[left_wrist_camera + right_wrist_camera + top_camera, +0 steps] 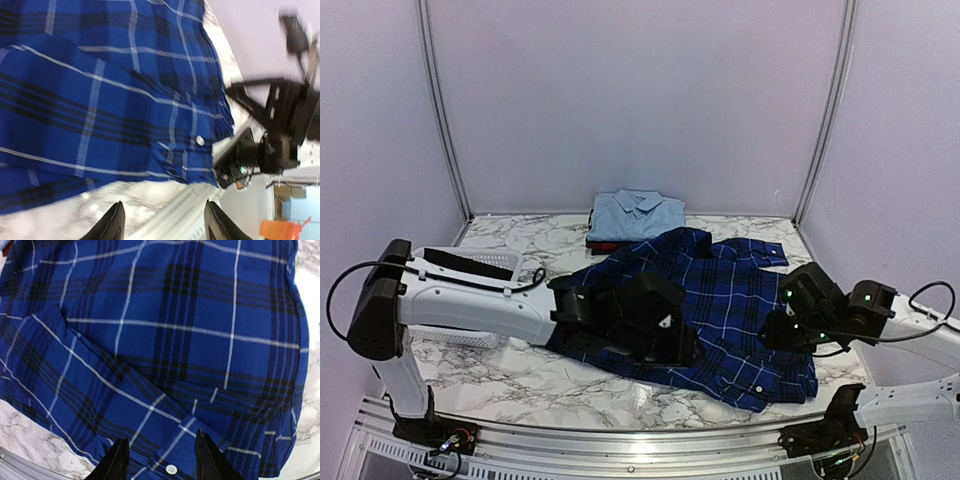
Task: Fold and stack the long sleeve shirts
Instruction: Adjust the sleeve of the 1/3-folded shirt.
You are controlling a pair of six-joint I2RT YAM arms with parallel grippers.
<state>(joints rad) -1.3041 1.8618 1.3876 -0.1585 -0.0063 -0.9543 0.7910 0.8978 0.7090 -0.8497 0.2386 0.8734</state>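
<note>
Left wrist and right wrist views show left gripper (164, 212) and right gripper (161, 442) spread, empty, over the plaid shirt (175, 340); advise pinching both edges level before folding.

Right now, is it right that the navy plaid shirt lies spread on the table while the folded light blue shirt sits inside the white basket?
Not quite: the folded light blue shirt sits at the back of the table, outside the white basket at the left; the top view shows it.
</note>
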